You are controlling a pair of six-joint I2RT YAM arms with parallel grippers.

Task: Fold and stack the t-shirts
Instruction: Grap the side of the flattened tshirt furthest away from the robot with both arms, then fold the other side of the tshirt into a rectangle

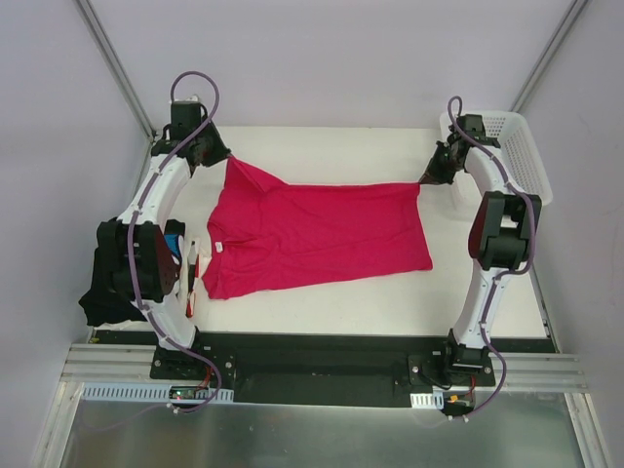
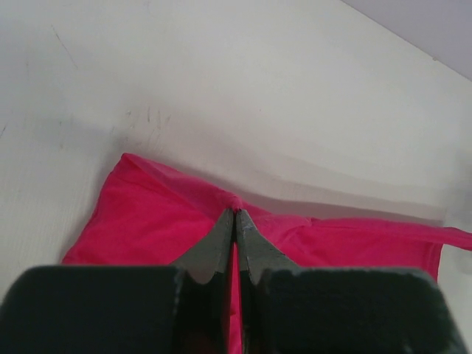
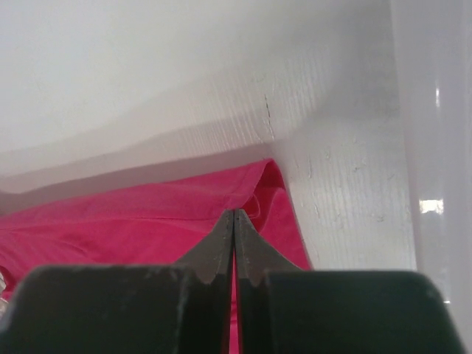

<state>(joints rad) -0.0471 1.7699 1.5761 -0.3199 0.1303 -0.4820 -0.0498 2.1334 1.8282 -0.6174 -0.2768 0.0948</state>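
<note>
The left gripper (image 1: 211, 152) and right gripper (image 1: 429, 176) each pinch a far corner of the pink t-shirt (image 1: 312, 234). It lies spread flat, so the first fold seems in hand. Next, probably carry that edge evenly nearward.

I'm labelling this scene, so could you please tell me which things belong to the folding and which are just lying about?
For the job:
crimson-pink t-shirt, pinched by left gripper and right gripper
black tee, heaped at left

Lying about:
white lattice basket

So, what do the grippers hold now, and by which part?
Both hold the crimson-pink t-shirt: left gripper pinches its far left corner, right gripper its far right corner.
</note>
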